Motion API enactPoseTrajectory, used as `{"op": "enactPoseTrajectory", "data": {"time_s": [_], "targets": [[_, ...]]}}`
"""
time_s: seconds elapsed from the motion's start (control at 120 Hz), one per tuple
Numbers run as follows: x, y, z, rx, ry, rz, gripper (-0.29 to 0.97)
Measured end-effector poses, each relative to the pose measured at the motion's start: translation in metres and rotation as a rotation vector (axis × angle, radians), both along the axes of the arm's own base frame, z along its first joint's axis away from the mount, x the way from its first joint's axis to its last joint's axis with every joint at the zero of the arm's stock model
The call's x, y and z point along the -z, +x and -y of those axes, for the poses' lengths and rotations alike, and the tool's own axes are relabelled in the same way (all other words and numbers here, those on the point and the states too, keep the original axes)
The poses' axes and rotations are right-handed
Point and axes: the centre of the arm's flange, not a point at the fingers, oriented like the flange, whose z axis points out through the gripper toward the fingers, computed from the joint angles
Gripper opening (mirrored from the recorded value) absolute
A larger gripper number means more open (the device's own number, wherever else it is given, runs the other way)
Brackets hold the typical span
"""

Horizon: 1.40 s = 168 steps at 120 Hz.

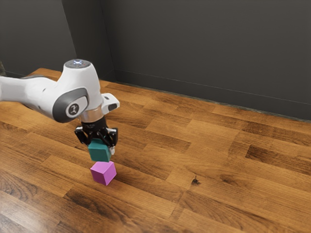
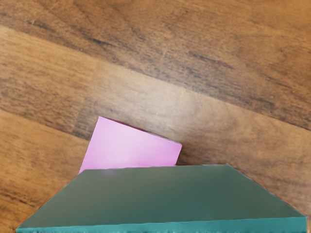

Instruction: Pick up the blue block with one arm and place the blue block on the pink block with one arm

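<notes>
So the end effector sits right above the pink block, pointing straight down, with its two black fingers pressed against opposite sides of the blue block. It's only as wide open as the block itself and it's got a proper grip on it. The blue block honestly reads more teal than blue, fwiw. It hangs directly over the pink block, lined up pretty closely with it. The two are so near each other in the exterior view that I can't tell if the bottom of the blue one touches the pink top or if there's a sliver of air between them. The pink block sits flat on the wooden counter, turned so one corner faces the camera. From the wrist view the blue block is the big dark slab right under the hand, and the pink block pokes out from beyond its far edge, rotated a bit relative to it, so the edges don't run parallel. The white arm comes in from the exterior view's left of the pink block, elbow bent over it. There's a small dark mark on the counter off to the exterior view's right of the pink block, well apart from it, and a dark grey wall far behind it.
</notes>
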Motion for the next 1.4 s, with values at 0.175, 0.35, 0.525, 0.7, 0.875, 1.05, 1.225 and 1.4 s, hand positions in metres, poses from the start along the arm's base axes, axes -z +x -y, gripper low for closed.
{"op": "enactPoseTrajectory", "data": {"time_s": [0.175,0.35,0.525,0.7,0.875,1.05,1.225,1.4], "targets": [[0.007,-0.008,-0.008,0.001,0.007,-0.03,0.3],[0.016,-0.006,-0.028,0.042,0.019,-0.056,0.31],[0.035,-0.002,-0.029,0.104,0.014,-0.084,0.31],[0.041,0.012,-0.029,0.172,0.03,-0.087,0.31],[0.044,0.015,-0.03,0.212,0.038,-0.091,0.31],[0.048,0.017,-0.035,0.249,0.06,-0.084,0.31],[0.039,0.018,-0.039,0.204,0.007,-0.044,0.31],[0.047,0.019,-0.04,0.183,-0.027,-0.037,0.31]]}}
